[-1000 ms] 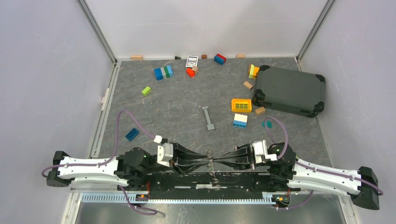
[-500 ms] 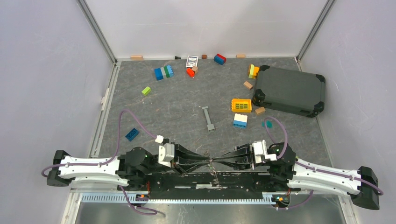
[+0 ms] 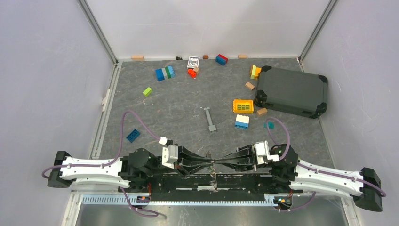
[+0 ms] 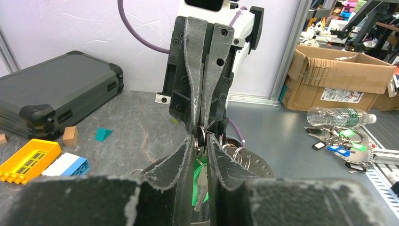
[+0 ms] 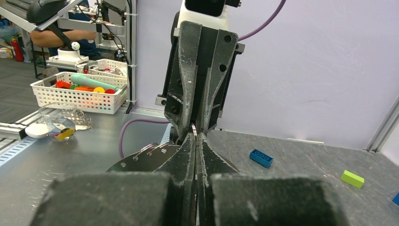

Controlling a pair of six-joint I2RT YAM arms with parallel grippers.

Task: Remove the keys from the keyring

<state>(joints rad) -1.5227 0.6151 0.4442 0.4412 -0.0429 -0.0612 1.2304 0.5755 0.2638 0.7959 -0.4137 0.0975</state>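
Observation:
My two grippers meet tip to tip above the near table edge. The right gripper [image 3: 217, 162] [image 5: 195, 135] is shut on the thin silver keyring [image 5: 193, 128]. The left gripper [image 3: 209, 162] [image 4: 201, 138] faces it with its jaws a narrow gap apart, and the keyring [image 4: 201, 133] sits between its tips. Whether those tips press on the ring does not show. The keys [image 4: 203, 176], one with a green head, hang below the ring and show through that gap. They also dangle under the tips in the top view [image 3: 215, 177].
A round perforated metal plate [image 4: 251, 162] carrying wire rings lies just below the grippers. Farther back are a grey metal bar [image 3: 210, 118], a yellow grid block [image 3: 243, 105], a white-and-blue brick [image 3: 242, 121], a blue brick [image 3: 132, 135] and a dark case [image 3: 291, 90].
The left gripper's jaws have narrowed around the ring and its arm has edged right. The right gripper has stayed shut and in place.

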